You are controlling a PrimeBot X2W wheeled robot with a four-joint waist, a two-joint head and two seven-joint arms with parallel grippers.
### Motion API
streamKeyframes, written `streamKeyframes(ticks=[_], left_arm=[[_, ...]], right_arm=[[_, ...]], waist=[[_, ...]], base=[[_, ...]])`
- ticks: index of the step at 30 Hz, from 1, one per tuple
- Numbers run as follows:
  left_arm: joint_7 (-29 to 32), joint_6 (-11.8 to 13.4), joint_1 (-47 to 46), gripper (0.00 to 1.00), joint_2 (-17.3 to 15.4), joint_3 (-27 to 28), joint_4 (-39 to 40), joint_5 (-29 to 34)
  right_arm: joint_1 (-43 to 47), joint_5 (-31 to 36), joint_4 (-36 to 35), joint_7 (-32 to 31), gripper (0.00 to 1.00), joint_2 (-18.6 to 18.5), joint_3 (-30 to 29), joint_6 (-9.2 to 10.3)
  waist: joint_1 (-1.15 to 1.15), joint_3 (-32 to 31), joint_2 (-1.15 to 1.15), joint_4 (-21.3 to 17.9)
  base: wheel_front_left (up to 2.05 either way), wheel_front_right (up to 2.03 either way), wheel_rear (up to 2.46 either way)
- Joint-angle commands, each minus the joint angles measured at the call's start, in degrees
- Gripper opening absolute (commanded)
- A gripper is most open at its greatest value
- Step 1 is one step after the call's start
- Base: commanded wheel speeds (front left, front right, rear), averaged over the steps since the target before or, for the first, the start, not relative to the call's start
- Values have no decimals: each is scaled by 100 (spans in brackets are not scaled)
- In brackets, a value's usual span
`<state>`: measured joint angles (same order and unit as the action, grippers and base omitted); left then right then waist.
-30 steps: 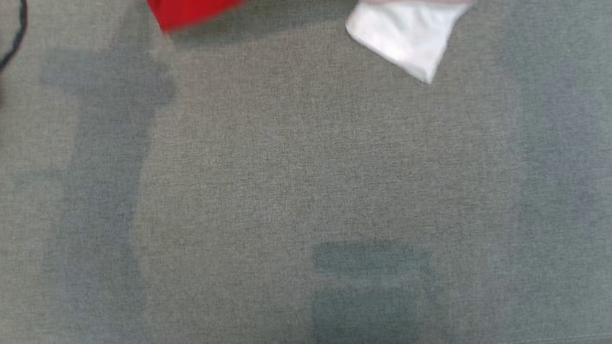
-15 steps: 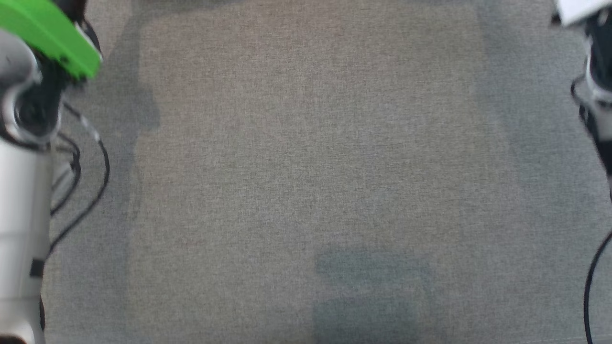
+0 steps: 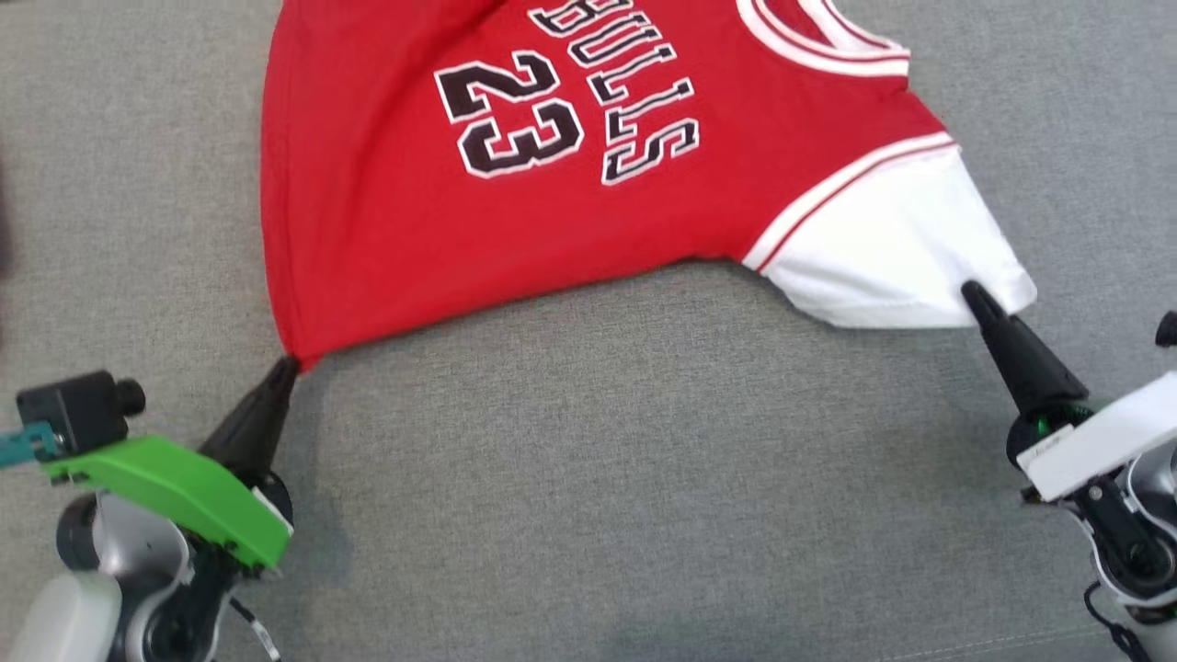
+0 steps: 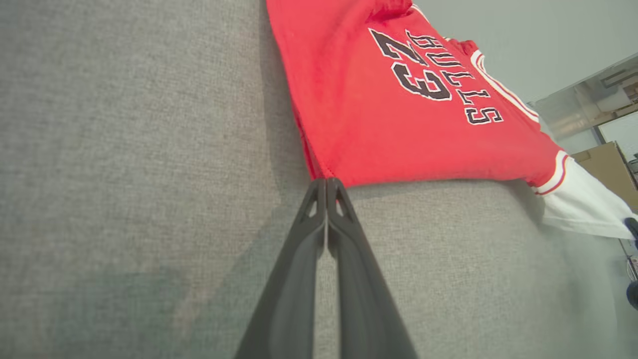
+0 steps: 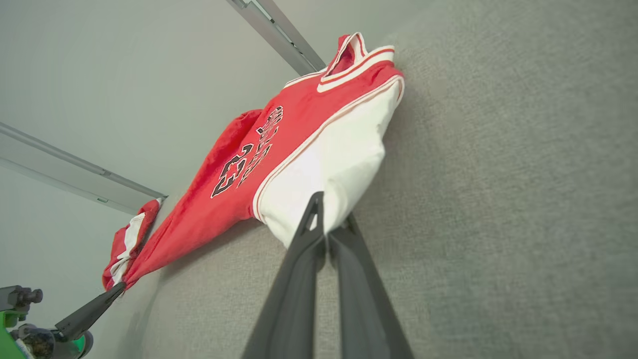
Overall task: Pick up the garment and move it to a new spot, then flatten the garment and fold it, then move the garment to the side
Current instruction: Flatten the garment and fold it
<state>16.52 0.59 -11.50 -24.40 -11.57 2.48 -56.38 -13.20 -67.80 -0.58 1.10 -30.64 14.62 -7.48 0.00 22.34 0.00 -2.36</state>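
Observation:
The garment (image 3: pixel 515 211) is a red jersey with "BULLS 23" in black and a white sleeve (image 3: pixel 892 248). It lies spread on the grey cloth surface, with its near edge pulled taut between my two grippers. My left gripper (image 3: pixel 290 363) is shut on the red hem corner, and in the left wrist view my left gripper (image 4: pixel 326 180) pinches the garment (image 4: pixel 398 114) at that corner. My right gripper (image 3: pixel 970 294) is shut on the white sleeve's edge. In the right wrist view my right gripper (image 5: pixel 329 212) bites into the sleeve (image 5: pixel 334 154). The garment's top edge runs out of the head view.
The grey cloth surface (image 3: pixel 598 478) stretches wide in front of the garment between my arms. A pale wall with metal rails (image 5: pixel 75 169) stands behind the surface. A cardboard box (image 4: pixel 605 162) and shelving show at the far right of the left wrist view.
The head camera's view has changed as my grippers brought the garment down. Earlier it showed bare grey surface with garment scraps and arm parts at the edges. Now the jersey and both shut grippers are in the picture.

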Motion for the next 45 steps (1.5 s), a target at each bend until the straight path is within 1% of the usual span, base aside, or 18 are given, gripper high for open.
streamKeyframes(ticks=[1,4,10,15,19,22,24,27,29,34,37,39,40,41,45], left_arm=[[-70,81,307,0,35,-19,219,65],[-209,207,784,0,156,-51,474,54],[-517,329,1352,0,269,-100,512,190],[-643,409,1837,0,232,-101,731,260],[-749,487,2161,0,312,-78,938,209],[-795,548,2537,0,361,-138,1172,206],[-757,563,2771,0,338,-242,1348,252],[-732,593,3006,0,318,-286,1671,228],[-763,596,3032,0,303,-235,1919,205],[-498,652,2758,0,150,-126,2475,58],[-268,699,2495,0,-19,38,2715,-42],[-77,692,2262,0,-107,95,2830,-177],[139,729,2000,0,-241,176,2869,-282],[241,750,1858,0,-291,211,2847,-346],[598,841,1282,0,-486,311,2593,-426]], right_arm=[[250,-6,-28,-7,0,-55,23,-2],[620,-44,67,51,0,-44,15,-1],[1018,-55,419,86,0,18,68,-1],[1330,-144,400,16,0,-54,133,-1],[1571,-182,358,-45,0,-173,172,-1],[1929,-171,290,-76,0,-335,165,0],[2211,-167,161,-94,0,-472,150,0],[2517,-295,-193,-147,0,-631,58,-1],[2560,-425,-503,-180,0,-691,-26,-1],[2163,-786,-1238,-270,0,-809,-299,-1],[1774,-974,-1479,-443,0,-927,-449,-1],[1475,-1070,-1533,-605,0,-1029,-519,-2],[1179,-1134,-1473,-771,0,-1120,-575,-1],[1016,-1127,-1414,-861,0,-1161,-583,-1],[315,-1151,-1058,-1195,0,-1152,-507,-1]], waist=[[0,-104,0,-69],[0,-141,0,-54],[0,-209,0,-64],[0,-282,0,-95],[0,-341,0,-103],[0,-380,0,-89],[0,-371,0,-54],[0,-308,0,-41],[0,-244,0,-59],[0,-94,0,-132],[0,-28,0,-176],[0,3,0,-171],[0,18,0,-147],[0,24,0,-135],[0,60,0,-103]], base=[[0,0,0],[0,0,0],[0,0,0],[0,0,0],[0,0,0],[0,0,0],[0,0,0],[0,0,0],[0,0,0],[0,0,0],[0,0,0],[0,0,0],[0,0,0],[0,0,0],[0,0,0]])
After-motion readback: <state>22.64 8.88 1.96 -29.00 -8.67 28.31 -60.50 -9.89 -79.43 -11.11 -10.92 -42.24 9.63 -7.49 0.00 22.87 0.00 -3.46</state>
